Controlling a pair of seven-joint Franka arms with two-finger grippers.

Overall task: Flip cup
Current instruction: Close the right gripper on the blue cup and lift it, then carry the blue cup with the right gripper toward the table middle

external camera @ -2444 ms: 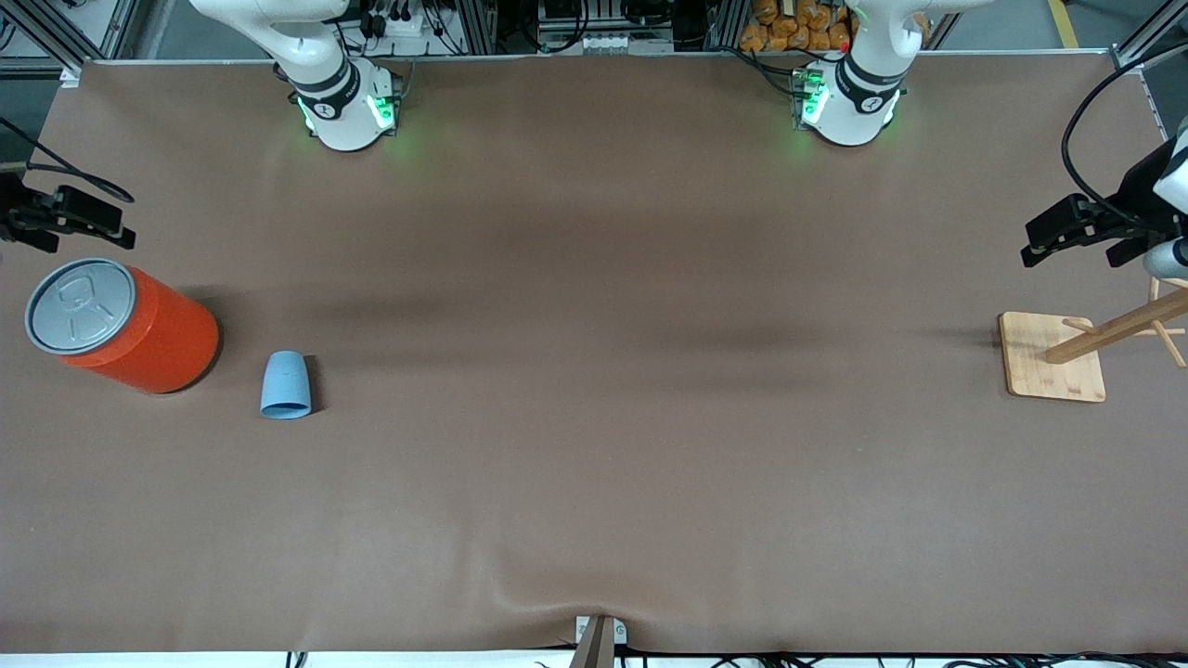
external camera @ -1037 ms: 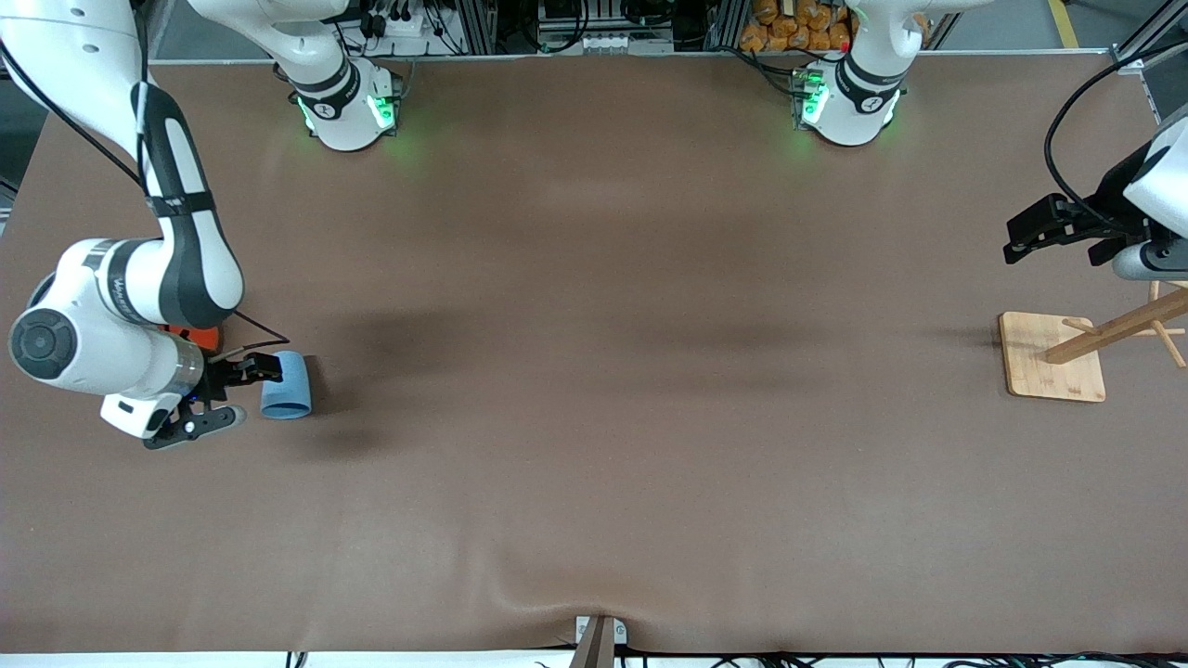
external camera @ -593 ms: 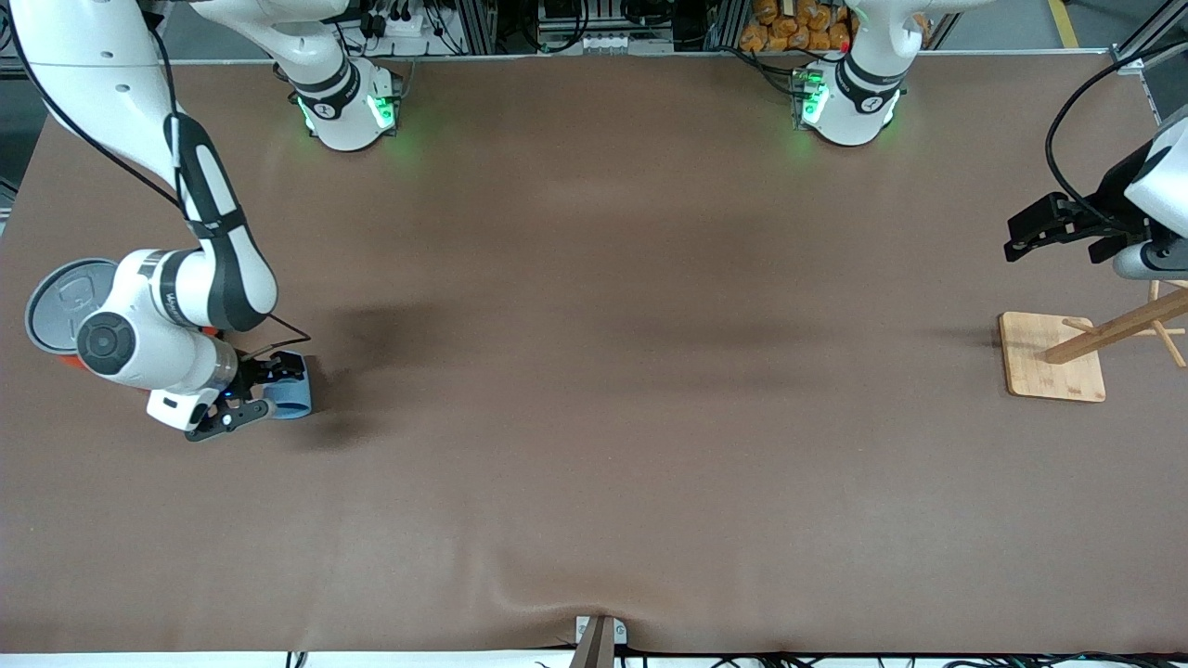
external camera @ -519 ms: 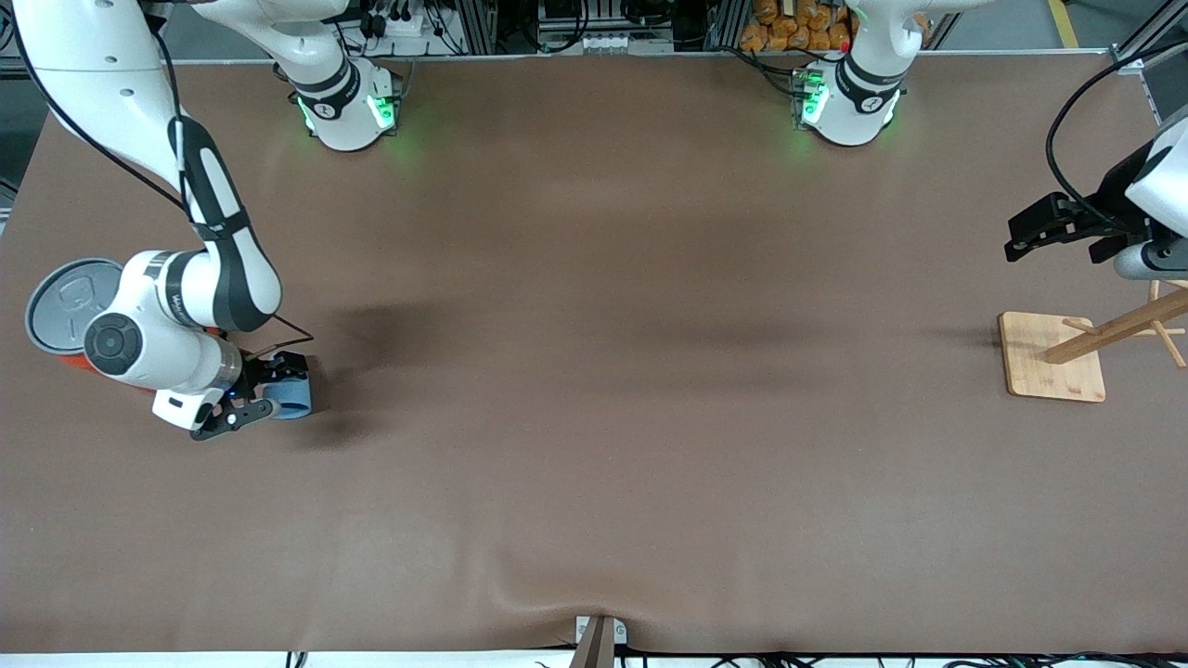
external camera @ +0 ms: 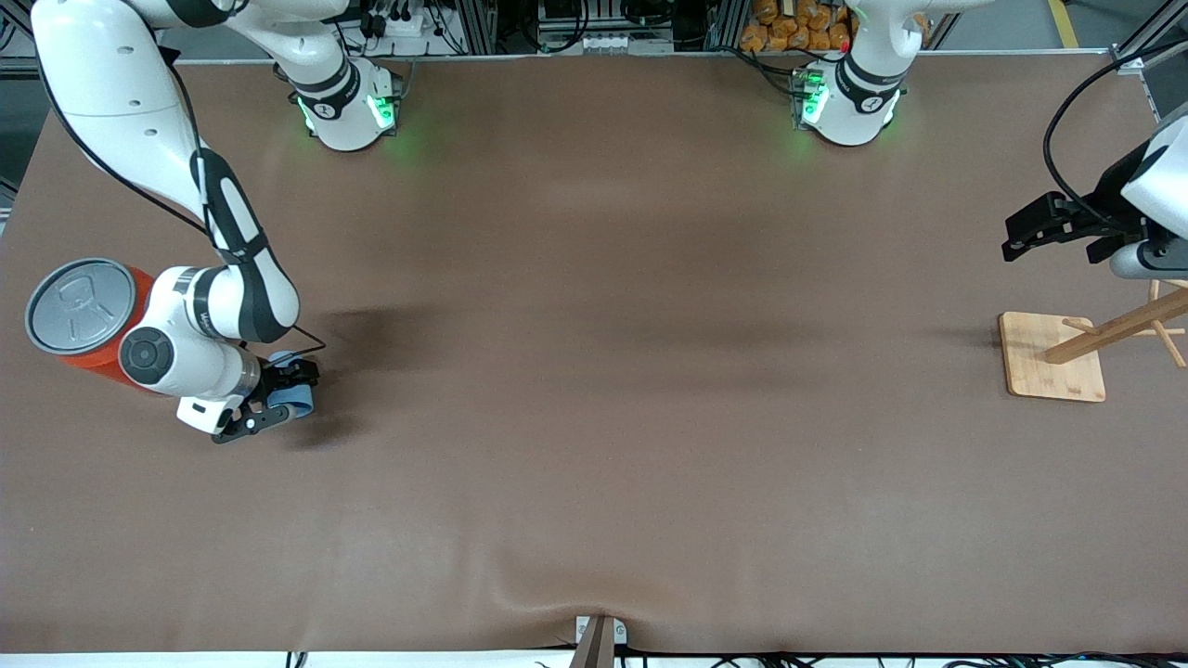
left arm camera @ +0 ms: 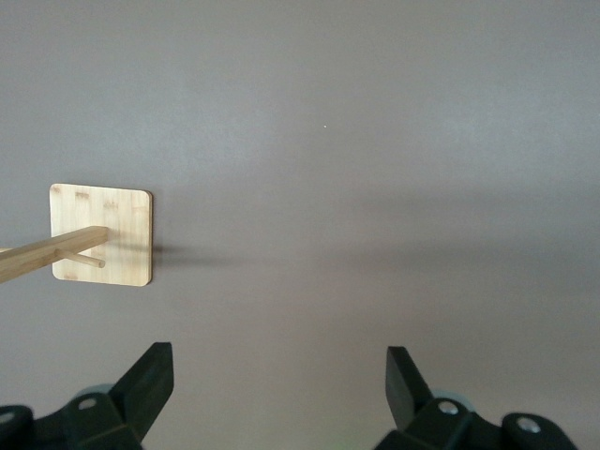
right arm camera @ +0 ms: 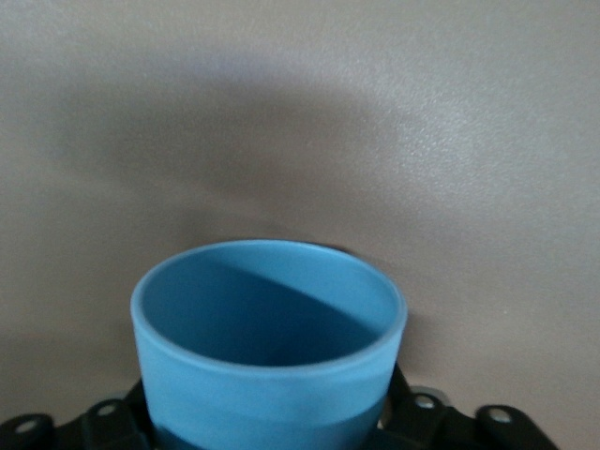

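**Cup about to be gripped, flip not yet finished**

A wide brown table (external camera: 594,390) fills the room, mostly bare. Toward the right arm's end, the right gripper (external camera: 278,401) is closing on the small blue cup (external camera: 295,399), right beside the big orange can (external camera: 93,325). From the wrist, the cup's open mouth (right arm camera: 267,309) faces toward the hand. The grasp is still closing; turning the cup and setting it down remain, I'd judge. The left gripper (external camera: 1044,230) waits with jaws spread above the wooden stand (external camera: 1053,357).

Left tool (left arm camera: 277,394) agape above table (left arm camera: 375,141); wooden stand (left arm camera: 101,234) near.
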